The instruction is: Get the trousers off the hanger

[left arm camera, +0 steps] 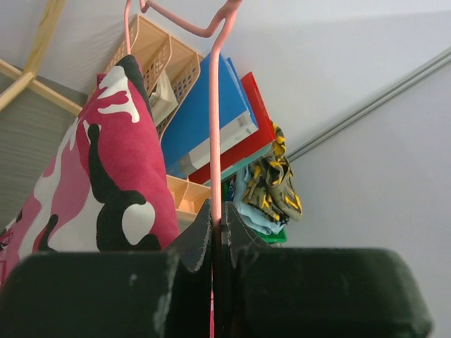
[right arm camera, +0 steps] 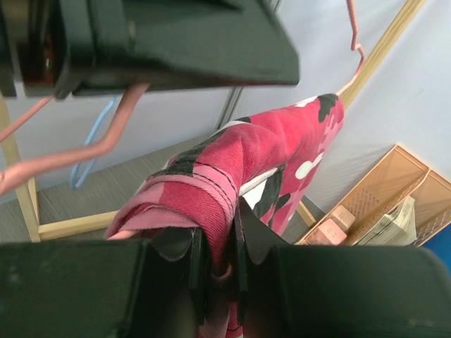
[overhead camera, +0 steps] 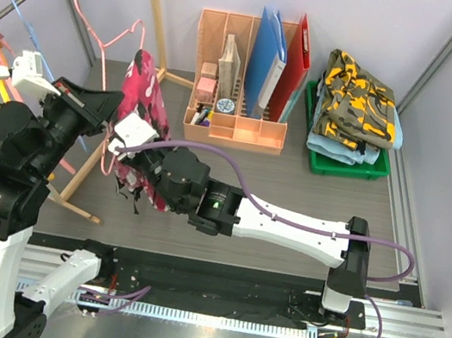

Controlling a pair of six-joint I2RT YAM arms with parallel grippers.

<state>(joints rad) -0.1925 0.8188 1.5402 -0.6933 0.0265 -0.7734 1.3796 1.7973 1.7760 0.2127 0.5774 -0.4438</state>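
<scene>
Now the pulling-off step looks to be in hand. The left hand (left arm camera: 217,227) is clamped on the thin wire of the pink hanger (left arm camera: 213,127) and holds it up over the desk (overhead camera: 319,190), just beside the wooden rack (overhead camera: 159,17). The pink camouflage trousers (right arm camera: 282,148) hang folded over the hanger. The right hand (right arm camera: 215,243) is pinched together on a bunched fold of that cloth.

By my reading, the grip is made and the draw has not begun. The next move calls for the right hand to pull the cloth off and away from the hanger while the left holds the wire steady. Too sharp a tug could drag the hanger out of that hold or snag the fold on the wire.

Other folded trousers (overhead camera: 357,96) lie in the green tray (overhead camera: 332,165) at the back right.
</scene>
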